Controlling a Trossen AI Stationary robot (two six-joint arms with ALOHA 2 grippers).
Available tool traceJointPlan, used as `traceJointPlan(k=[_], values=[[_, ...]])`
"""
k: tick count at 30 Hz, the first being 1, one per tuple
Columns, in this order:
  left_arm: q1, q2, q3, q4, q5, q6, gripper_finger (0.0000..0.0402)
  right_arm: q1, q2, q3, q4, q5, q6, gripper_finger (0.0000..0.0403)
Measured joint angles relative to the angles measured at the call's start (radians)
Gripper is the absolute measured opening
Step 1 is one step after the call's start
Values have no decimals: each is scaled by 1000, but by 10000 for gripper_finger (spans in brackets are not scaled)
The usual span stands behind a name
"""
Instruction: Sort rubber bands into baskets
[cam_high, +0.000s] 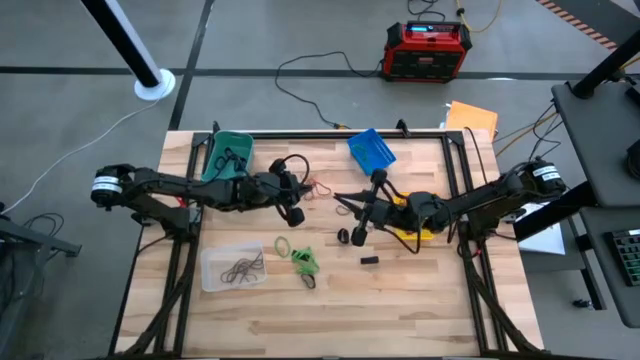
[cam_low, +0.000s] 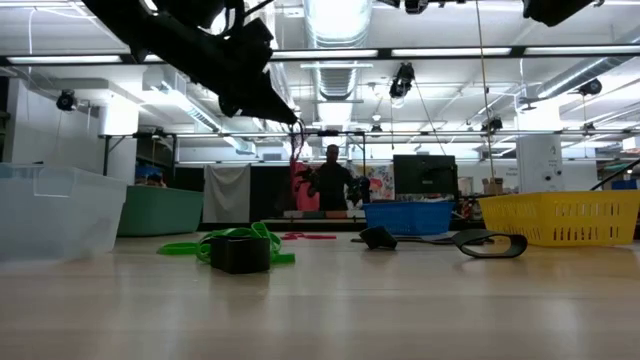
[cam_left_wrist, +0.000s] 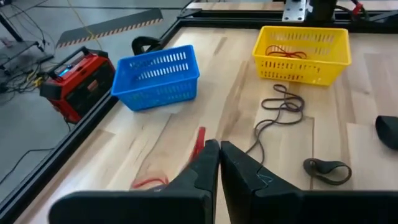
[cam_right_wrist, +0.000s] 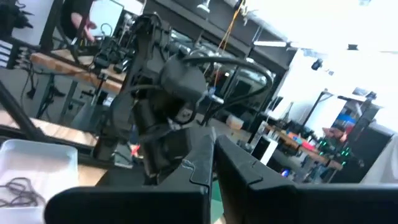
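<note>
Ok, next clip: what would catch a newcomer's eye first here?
Probably the two dark arms meeting over the middle of the table, the left gripper and right gripper both shut, the left one holding a thin rubber band and the right one holding nothing. Then the coloured baskets: teal basket and blue basket along the far edge, clear basket near the front left, with bright green rubber bands loose beside it.

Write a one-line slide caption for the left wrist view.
Left gripper, shut, held above red rubber bands, facing the blue basket and yellow basket.
</note>
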Motion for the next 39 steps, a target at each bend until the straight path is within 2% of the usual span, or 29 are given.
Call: traceJointPlan(k=[7, 10, 15, 20, 24, 29, 34, 39], values=[[0, 0, 17, 1, 39, -31, 0, -7, -1, 0, -193, 1, 118, 9], [0, 0, 34, 2, 97, -31, 0, -16, 16, 0, -256, -1, 212, 9], [-1, 0, 83, -14, 161, -40, 0, -35, 56, 0, -292, 4, 353, 9], [-2, -15, 158, -140, 168, -21, 0, -33, 63, -1, -313, 25, 386, 9], [-2, -16, 259, -324, 169, 23, 0, -36, 63, -1, -313, 26, 392, 14], [-12, -29, 397, -525, 169, 65, 0, -40, 62, -3, -377, 71, 428, 44], [-11, -36, 506, -659, 173, 87, 0, -43, 62, -3, -416, 95, 497, 86], [-12, -38, 590, -758, 176, 106, 0, -54, 75, -5, -422, -26, 497, 131]])
